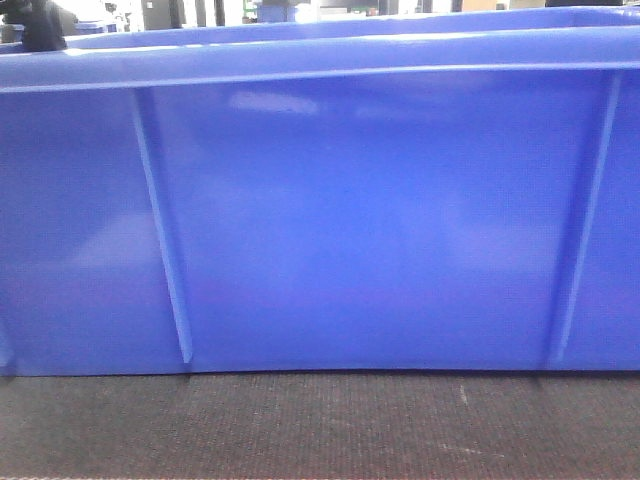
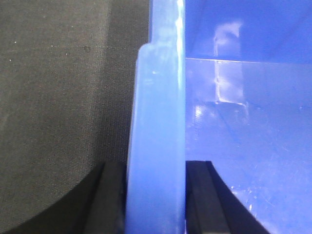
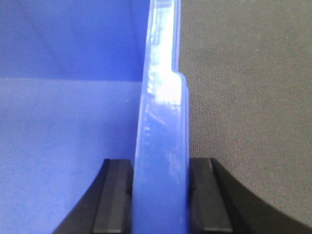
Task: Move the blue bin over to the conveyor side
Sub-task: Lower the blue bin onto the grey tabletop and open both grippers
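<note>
The blue bin [image 1: 380, 220] fills the front view, its ribbed wall meeting the dark woven conveyor belt [image 1: 320, 425] along the bottom edge. In the left wrist view my left gripper [image 2: 156, 168] is shut on the bin's thick rim [image 2: 158, 112], one black finger [image 2: 112, 195] outside over the belt [image 2: 63, 87], the other inside the bin. My right gripper [image 3: 160, 163] is shut on the opposite rim [image 3: 163, 107] the same way, with the belt [image 3: 243, 87] on its outer side. The bin's inside shows nothing in it.
A dark shape [image 1: 40, 25] rises above the bin's rim at the top left of the front view. Behind the bin a bright room shows, with a small blue crate [image 1: 275, 12] far back.
</note>
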You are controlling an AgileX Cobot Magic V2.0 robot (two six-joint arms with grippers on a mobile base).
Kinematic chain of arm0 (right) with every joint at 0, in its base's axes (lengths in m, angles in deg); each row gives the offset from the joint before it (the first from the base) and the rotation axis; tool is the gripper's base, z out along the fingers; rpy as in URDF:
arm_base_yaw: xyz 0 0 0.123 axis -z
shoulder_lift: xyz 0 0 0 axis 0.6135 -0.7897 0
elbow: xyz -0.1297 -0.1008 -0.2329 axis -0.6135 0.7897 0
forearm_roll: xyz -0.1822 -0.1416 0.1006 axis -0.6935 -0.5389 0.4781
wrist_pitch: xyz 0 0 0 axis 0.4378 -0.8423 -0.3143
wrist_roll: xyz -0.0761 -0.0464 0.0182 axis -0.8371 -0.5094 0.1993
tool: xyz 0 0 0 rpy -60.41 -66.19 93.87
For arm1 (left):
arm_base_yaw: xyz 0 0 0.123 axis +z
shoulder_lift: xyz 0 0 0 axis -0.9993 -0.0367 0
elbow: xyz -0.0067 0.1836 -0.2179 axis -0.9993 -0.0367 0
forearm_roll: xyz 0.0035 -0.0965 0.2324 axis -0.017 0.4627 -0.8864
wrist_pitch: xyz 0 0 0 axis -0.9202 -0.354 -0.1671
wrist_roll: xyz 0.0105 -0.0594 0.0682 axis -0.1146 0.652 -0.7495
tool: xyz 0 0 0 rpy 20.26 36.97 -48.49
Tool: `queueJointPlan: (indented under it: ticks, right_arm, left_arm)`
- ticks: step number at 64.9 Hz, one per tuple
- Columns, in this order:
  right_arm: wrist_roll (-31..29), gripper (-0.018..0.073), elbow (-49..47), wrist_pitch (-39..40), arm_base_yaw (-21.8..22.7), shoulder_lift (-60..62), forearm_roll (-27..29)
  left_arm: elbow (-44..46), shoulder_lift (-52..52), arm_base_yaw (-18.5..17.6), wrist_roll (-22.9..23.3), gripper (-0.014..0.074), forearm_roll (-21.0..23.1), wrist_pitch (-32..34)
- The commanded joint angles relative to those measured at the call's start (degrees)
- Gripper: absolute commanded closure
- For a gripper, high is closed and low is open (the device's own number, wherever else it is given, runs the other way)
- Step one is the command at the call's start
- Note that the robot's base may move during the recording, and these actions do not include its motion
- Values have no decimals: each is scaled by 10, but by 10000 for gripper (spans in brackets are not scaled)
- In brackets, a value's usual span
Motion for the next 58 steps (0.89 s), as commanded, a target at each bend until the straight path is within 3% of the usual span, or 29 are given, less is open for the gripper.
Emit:
queueJointPlan:
  ticks: [1, 6, 11, 17, 24, 27, 37, 43, 50, 58]
  right_arm:
    - [-7, 645, -9, 50, -2, 9, -3]
    - [-7, 601, -9, 45, -2, 9, -3]
    - [-7, 432, -9, 43, -2, 9, -3]
    - [-7, 151, -10, 48, -2, 9, -3]
    - [-7, -5, -12, 65, -2, 9, -9]
    - [-7, 2, -14, 66, -2, 9, -12]
    - [-7, 50, -44, 41, -2, 17, -12]
    - [-7, 140, -77, -2, -2, 31, -12]
    - [-7, 357, -116, -66, -2, 52, -12]
    - [-7, 659, -147, -84, -2, 79, -12]
  left_arm:
    - [7, 9, 4, 7, 615, -8, 36]
    - [7, 9, 4, 7, 597, -8, 36]
    - [8, 9, 4, 7, 517, -8, 40]
    - [9, 13, 4, 7, 306, -8, 50]
    - [9, 20, 4, 7, 46, -8, 46]
    - [9, 22, 4, 7, -29, -9, 44]
    - [13, 46, 4, 7, 27, -23, 40]
    - [32, 72, 4, 7, 81, -23, 26]
    - [64, 106, 4, 7, 238, -31, -6]
    - [79, 151, 4, 7, 519, -48, 8]
